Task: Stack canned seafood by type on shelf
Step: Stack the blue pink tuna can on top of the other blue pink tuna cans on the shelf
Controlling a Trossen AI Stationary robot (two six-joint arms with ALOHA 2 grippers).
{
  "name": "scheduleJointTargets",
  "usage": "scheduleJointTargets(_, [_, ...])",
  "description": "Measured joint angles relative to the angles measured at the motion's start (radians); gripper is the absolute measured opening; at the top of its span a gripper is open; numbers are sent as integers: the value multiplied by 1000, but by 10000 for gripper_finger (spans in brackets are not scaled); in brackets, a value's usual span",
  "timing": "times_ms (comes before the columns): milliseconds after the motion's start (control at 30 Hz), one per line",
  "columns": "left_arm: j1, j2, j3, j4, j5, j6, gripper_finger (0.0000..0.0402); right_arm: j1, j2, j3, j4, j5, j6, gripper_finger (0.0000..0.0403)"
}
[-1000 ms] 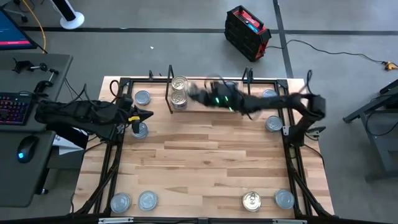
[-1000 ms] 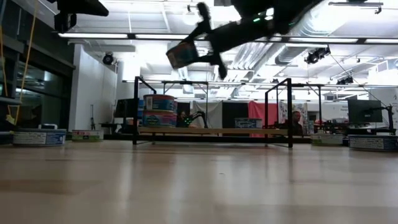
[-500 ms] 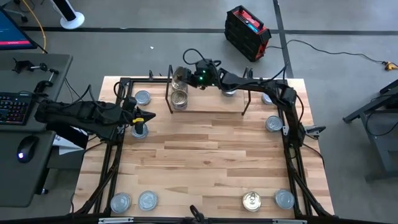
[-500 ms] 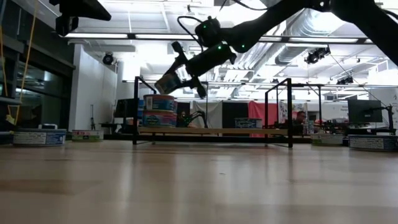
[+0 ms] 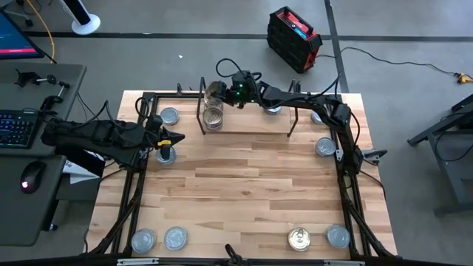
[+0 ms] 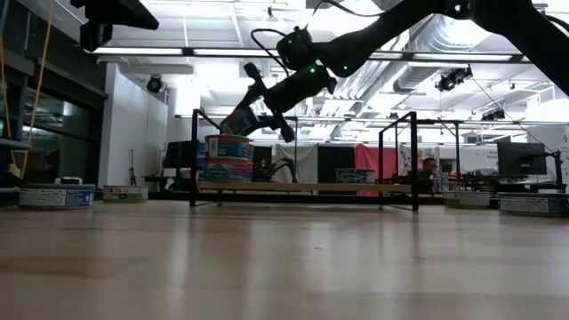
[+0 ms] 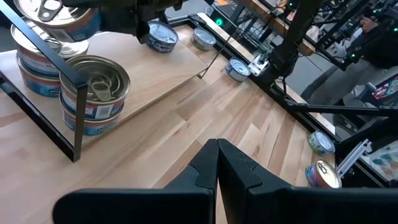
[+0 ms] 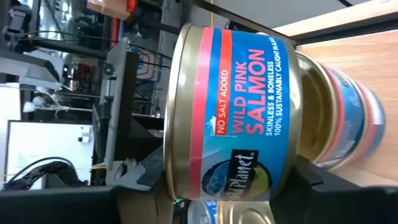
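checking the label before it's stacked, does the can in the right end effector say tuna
No, the can held in the right end effector reads "wild pink salmon" on its blue and red label.

Two dark jointed arms, black cables, green indicator lights, matte black fingers

Wooden tabletop, light planks, ringed by a black frame. Grey floor all round. Beyond the far edge, a black and red case sits on the floor, a dark cable running off from beside it. Off the left side, a grey desk carries a backlit keyboard and a mouse; corner of a monitor above them. White fan base near the top edge. In the low view, ceiling strip lights and a dark screen at far right.
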Motion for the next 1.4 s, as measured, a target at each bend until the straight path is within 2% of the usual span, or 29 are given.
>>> scheduleJointTargets(167, [0, 0, 0, 0, 0, 0, 0, 1, 0, 0, -12, 1, -2, 237])
scheduleJointTargets(267, [0, 0, 0, 0, 0, 0, 0, 1, -1, 0, 4, 3, 1, 251])
scheduleJointTargets(400, [0, 0, 0, 0, 0, -3, 0, 1, -1, 0, 35, 4, 6, 255])
scheduleJointTargets(667, [0, 0, 0, 0, 0, 1, 0, 24, -2, 0, -53, -17, 23, 258])
scheduleJointTargets(1133, [0, 0, 0, -1, 0, 3, 0, 44, -2, -1, -1, -78, 67, 259])
scheduleJointTargets(1300, [0, 0, 0, -1, 0, 3, 0, 42, -2, -1, -5, -137, 40, 259])
scheduleJointTargets(1400, [0, 0, 0, -1, 0, 3, 0, 27, -6, 0, -28, -257, -52, 259])
